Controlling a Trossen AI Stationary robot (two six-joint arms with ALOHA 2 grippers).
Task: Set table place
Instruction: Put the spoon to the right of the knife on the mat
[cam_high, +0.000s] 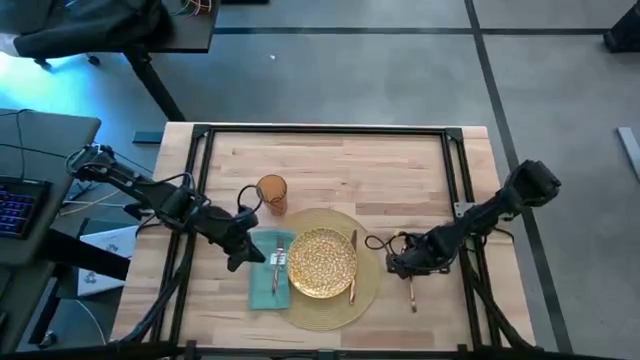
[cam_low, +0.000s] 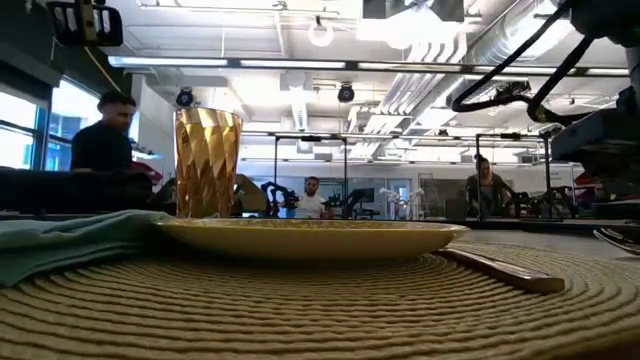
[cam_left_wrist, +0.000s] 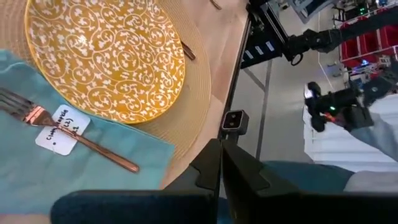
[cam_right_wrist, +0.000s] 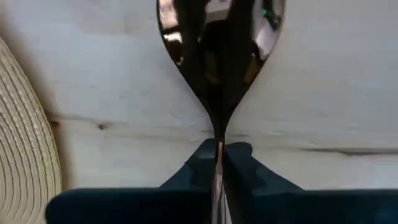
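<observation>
A gold patterned plate (cam_high: 322, 262) sits on the round woven placemat (cam_high: 330, 305). To its left lies the teal napkin (cam_high: 262, 288) with the copper fork (cam_high: 277, 262) along it. The knife (cam_high: 353, 266) lies on the placemat right of the plate. The amber tumbler (cam_high: 271, 192) stands upright on the wood beyond the napkin. My left gripper (cam_high: 240, 260) hovers shut over the napkin's left edge, holding nothing. My right gripper (cam_high: 398, 268) is shut on the spoon (cam_high: 411, 292), over bare table (cam_high: 330, 160) right of the placemat. My right gripper pinches the spoon's thin neck (cam_right_wrist: 218, 138), just behind the bowl (cam_right_wrist: 221, 43), between its two fingers. The fingers come from above and lie across the spoon. The spoon lies level along the table with its handle (cam_high: 412, 298) toward the near edge. Whether it rests on the wood I cannot tell.
Black rail frames (cam_high: 455, 200) run along the table's left and right sides. Bare wood lies beyond the placemat and to the right of the spoon. A white label (cam_left_wrist: 61, 129) lies on the napkin under the fork. People sit in the room behind the table (cam_low: 100, 140).
</observation>
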